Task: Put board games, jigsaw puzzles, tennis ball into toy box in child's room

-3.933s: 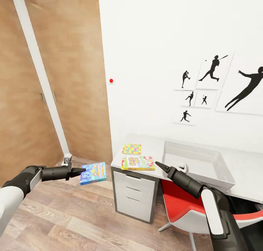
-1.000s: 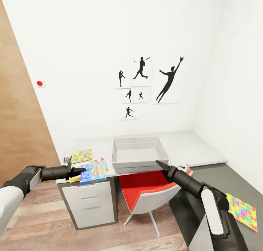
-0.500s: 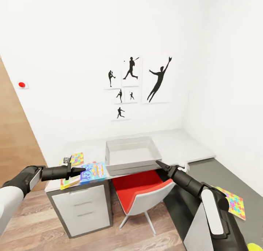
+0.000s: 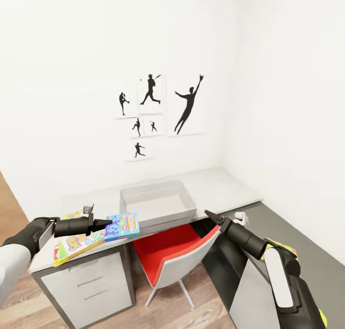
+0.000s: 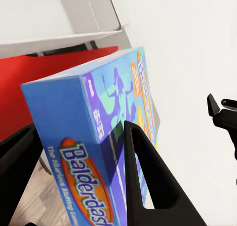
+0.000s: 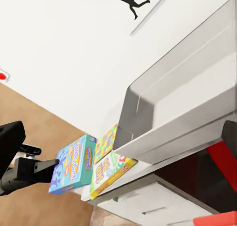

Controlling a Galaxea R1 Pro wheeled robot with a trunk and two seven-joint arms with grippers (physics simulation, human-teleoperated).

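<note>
Left gripper (image 4: 106, 223) is clamped on the blue board game (image 4: 122, 226); in the left wrist view both fingers (image 5: 148, 181) press the box faces, pinching it across its thin dimension near one short end. The box hangs lower left of centre in the head view, over the front edge of the table (image 4: 225, 190), just left of the toy box (image 4: 158, 205).

Right gripper (image 4: 211, 217) sits lower right of centre, holding nothing; whether its tips are parted I cannot tell.

Step in hand, as I judge it: carry the game over the tray and release. To do it well, lift the box above the near rim first, centre it over the tray floor, lower flat, then let go.

Orientation: long axis runs roughly left-right in the head view, continuing the gripper's line, cover tilted toward the camera. A yellow-green board game (image 4: 76, 245) lies flat on the table below the left arm.
</note>
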